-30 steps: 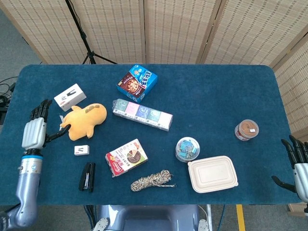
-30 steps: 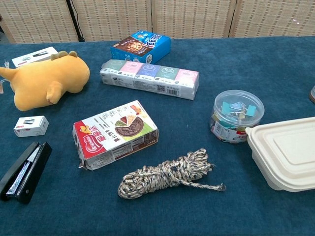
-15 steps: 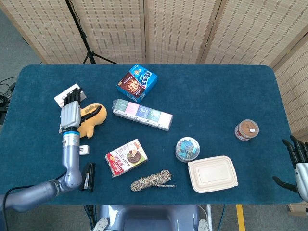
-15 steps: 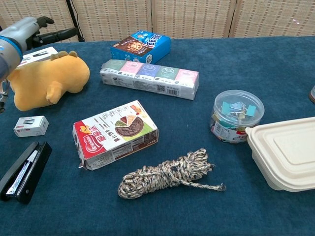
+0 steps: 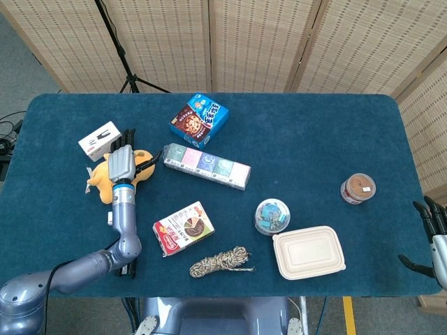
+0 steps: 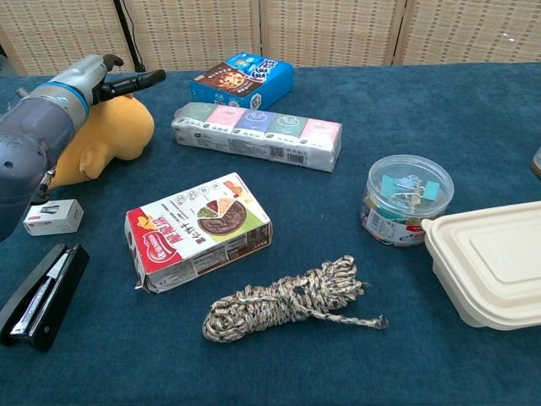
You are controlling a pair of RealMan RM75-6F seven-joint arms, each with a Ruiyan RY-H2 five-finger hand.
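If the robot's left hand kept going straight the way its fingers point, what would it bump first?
Probably nothing close. The left hand hovers above the yellow plush toy with its fingers pointing toward the table's far edge, where bare blue cloth lies ahead. Depth is unclear.

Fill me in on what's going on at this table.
The robot's left hand hangs over the yellow plush toy at the left of the blue table, its fingers stretched out flat and holding nothing. Whether it touches the toy is hard to tell. The right hand is off the table's right edge, fingers apart. A red snack box, a rope bundle and a stapler lie nearby, untouched.
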